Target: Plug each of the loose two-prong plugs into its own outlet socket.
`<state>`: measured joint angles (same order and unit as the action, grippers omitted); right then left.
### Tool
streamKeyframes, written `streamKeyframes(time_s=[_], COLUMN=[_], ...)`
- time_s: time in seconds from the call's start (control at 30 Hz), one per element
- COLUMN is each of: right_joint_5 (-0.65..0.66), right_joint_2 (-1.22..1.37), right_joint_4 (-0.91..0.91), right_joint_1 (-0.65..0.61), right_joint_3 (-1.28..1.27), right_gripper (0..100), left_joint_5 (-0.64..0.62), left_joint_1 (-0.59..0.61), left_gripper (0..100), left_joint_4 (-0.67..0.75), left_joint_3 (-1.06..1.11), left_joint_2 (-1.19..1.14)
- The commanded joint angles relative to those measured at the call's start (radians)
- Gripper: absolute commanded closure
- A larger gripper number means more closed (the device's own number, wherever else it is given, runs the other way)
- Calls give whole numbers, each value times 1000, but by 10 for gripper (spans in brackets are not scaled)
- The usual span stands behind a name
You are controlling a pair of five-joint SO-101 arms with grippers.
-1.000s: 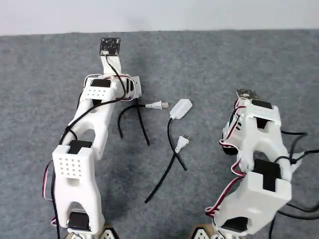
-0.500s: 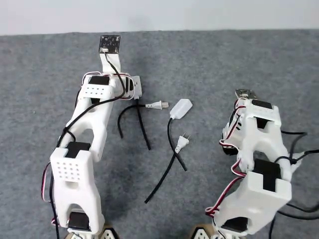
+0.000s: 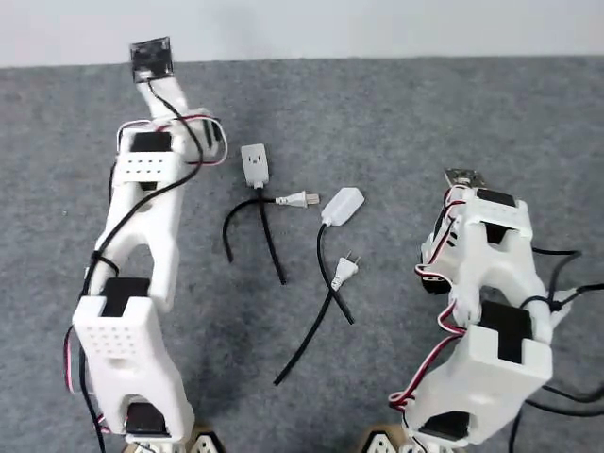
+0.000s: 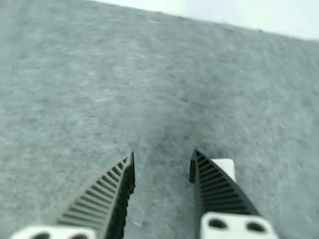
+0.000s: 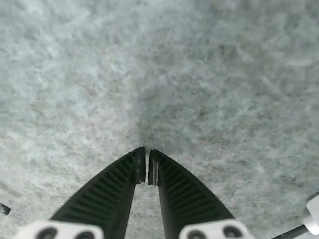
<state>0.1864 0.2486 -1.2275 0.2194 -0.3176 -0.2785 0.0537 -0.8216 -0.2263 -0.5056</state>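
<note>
Nothing is plugged in yet, I judge; both insertions remain. The left arm (image 3: 142, 217) stretches far left of the cords, and the right arm (image 3: 486, 283) sits folded at the right. One white outlet socket (image 3: 254, 163) lies left of centre, with the second socket (image 3: 342, 206) to its right. A two-prong plug (image 3: 300, 199) lies between them and a second plug (image 3: 347, 268) nearer. The high view gives this layout. The wrist views give the fingers: left gripper (image 4: 162, 162) spread and empty, right gripper (image 5: 147, 154) pinched together on nothing
</note>
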Motion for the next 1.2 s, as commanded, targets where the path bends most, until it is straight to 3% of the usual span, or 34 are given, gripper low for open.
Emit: streamKeyframes(time_s=[0.0,0.33,0.67,0.83,1.17], right_joint_5=[11,12,12,12,12], right_joint_2=[-7,-8,-10,-10,-10], right_joint_4=[7,7,4,4,4], right_joint_1=[-7,-4,-2,-2,-2], right_joint_3=[0,0,0,0,2], right_gripper=[983,983,983,983,983], left_joint_5=[37,35,-37,-161,-201], left_joint_1=[-51,-181,-229,-222,-256], left_gripper=[830,830,831,831,833], left_joint_4=[-41,-267,-84,-86,-164], left_joint_3=[-1,27,188,234,263], left_joint_2=[-2,51,0,3,-3])
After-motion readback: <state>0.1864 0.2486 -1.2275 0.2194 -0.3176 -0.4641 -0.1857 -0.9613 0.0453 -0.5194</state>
